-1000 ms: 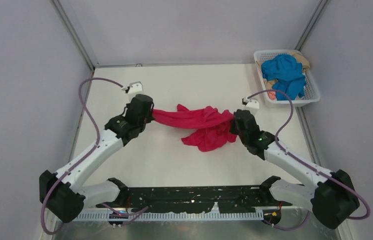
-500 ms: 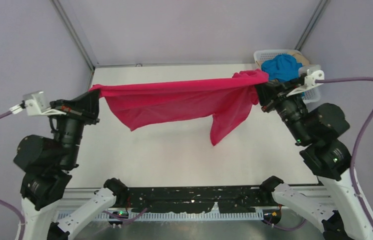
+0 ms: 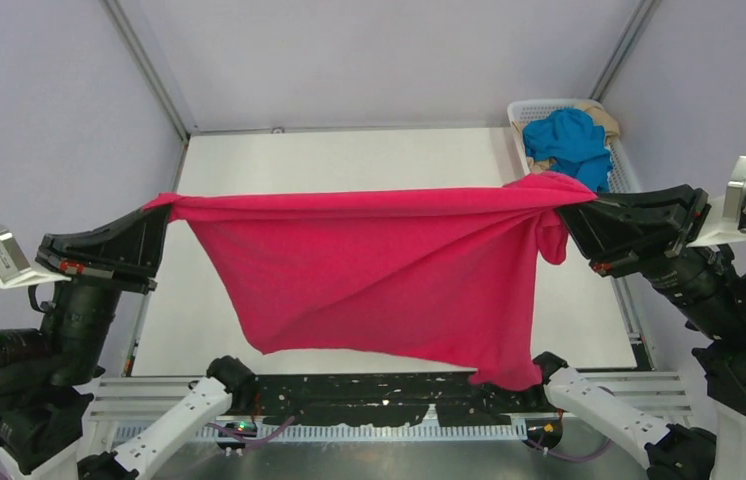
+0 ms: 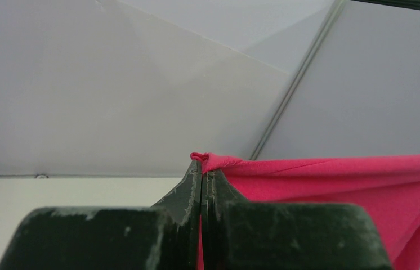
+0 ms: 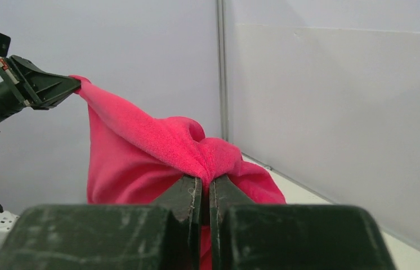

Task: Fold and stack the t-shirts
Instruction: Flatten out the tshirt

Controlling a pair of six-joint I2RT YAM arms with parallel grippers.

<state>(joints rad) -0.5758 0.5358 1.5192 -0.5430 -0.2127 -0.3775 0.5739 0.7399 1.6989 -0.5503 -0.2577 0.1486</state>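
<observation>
The crimson-pink t-shirt hangs spread in the air between my two grippers, high above the table, its lower edge drooping toward the near edge. My left gripper is shut on its left corner, which also shows in the left wrist view. My right gripper is shut on a bunched right corner, seen in the right wrist view. The pink t-shirt shows in both wrist views. The blue t-shirt lies crumpled on a beige t-shirt at the back right.
A white lattice basket holding the blue and beige shirts stands at the table's back right corner. The white table is walled by grey panels on three sides. A black rail runs along the near edge.
Both arms have risen and pulled apart. The pink t-shirt went from a bunched strip held low over the table to a wide sheet stretched in the air, closer to the camera.
</observation>
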